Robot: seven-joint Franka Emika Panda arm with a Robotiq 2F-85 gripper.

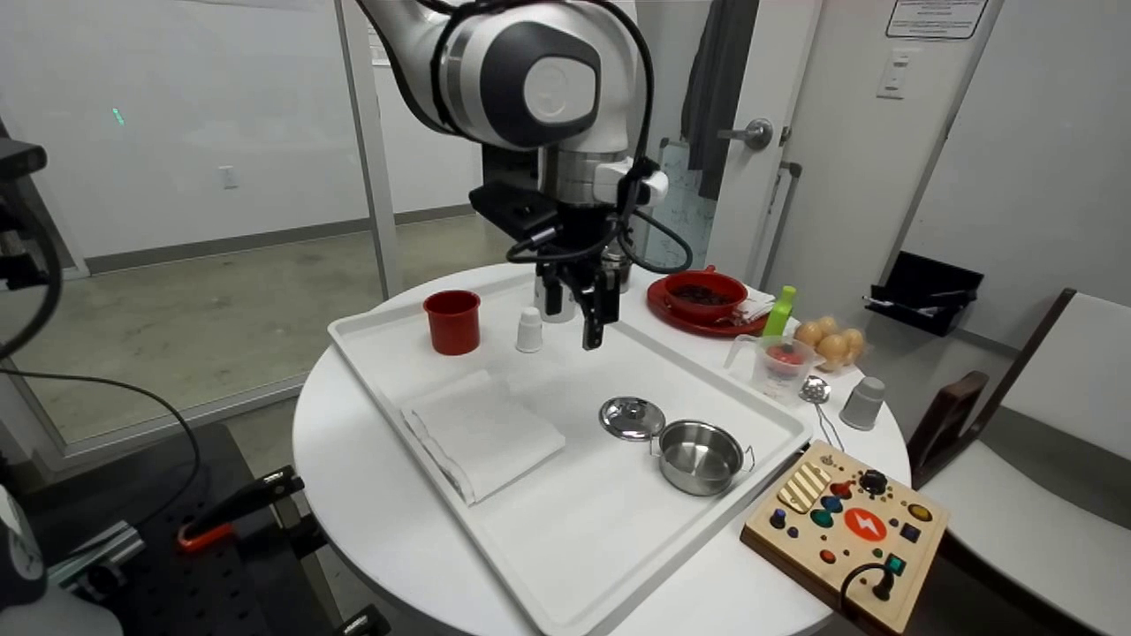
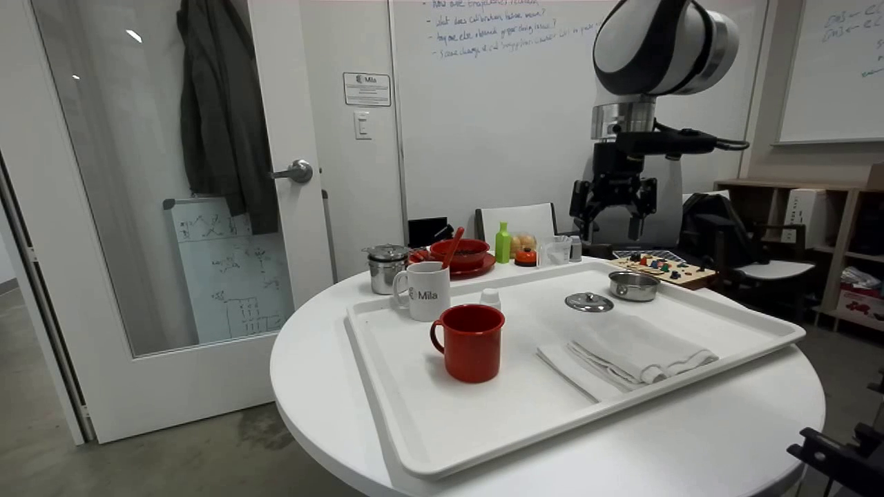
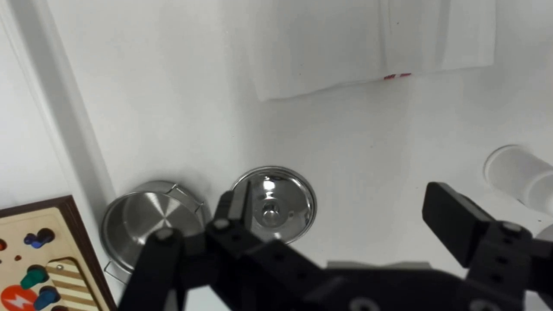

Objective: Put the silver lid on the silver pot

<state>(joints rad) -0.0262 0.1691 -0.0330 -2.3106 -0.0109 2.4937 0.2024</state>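
Silver lid (image 1: 632,419) just beside silver pot (image 1: 701,459), pincer (image 2: 612,230) above, jaws wide apart.

Around the round white table (image 2: 324,400) the floor (image 2: 235,449) is grey, blotchy concrete. From where I stand, a white door (image 2: 200,397) rises behind the table's left edge in an exterior view, a dark coat (image 2: 228,103) hanging at its glass (image 2: 117,241), which catches two bright glints of light (image 2: 133,36). Past the far edge, handwriting (image 2: 497,21) fills the top of a whiteboard (image 2: 497,145); wooden shelves (image 2: 837,235) stand beyond the right edge. In an exterior view, a glass wall (image 1: 203,124) stretches beyond the left edge, and a white chair (image 1: 1025,512) stands near the right.
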